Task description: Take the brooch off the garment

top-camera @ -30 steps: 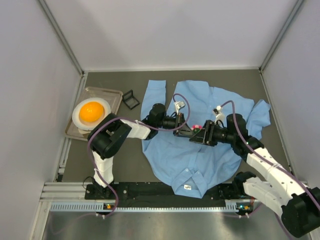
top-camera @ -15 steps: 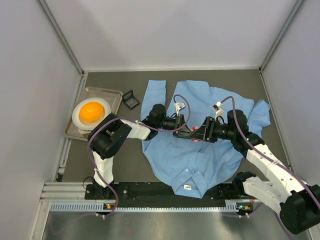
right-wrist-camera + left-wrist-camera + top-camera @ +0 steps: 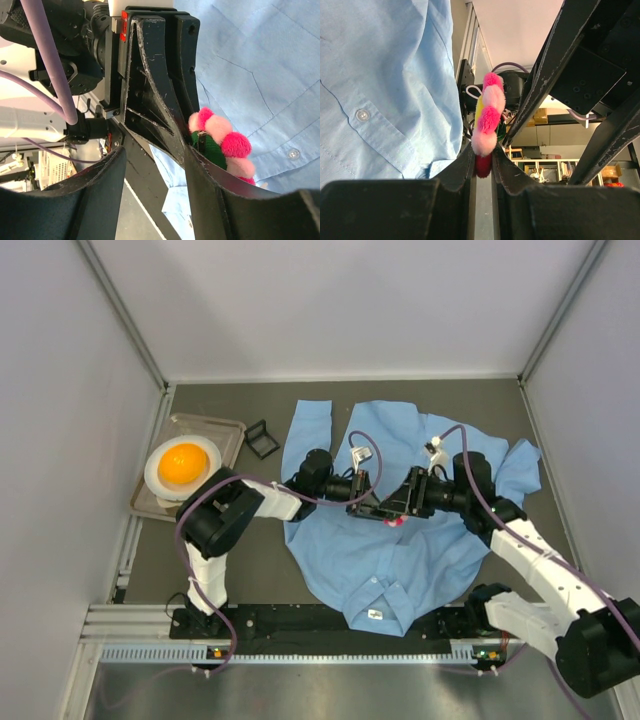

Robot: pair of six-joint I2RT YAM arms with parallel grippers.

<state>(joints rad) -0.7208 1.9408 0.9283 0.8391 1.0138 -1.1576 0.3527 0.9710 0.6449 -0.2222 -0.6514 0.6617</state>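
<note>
- One shirt [image 3: 400, 560].
- One brooch [image 3: 487, 117].
- Two grippers: the left gripper [image 3: 482, 162] and the right gripper [image 3: 152, 165].
- One tray [image 3: 228, 428].
- One plate [image 3: 152, 478].
- One orange round thing [image 3: 183, 463].
- One small black frame [image 3: 262, 438].
- One shirt button [image 3: 363, 115] in each wrist view.
</note>
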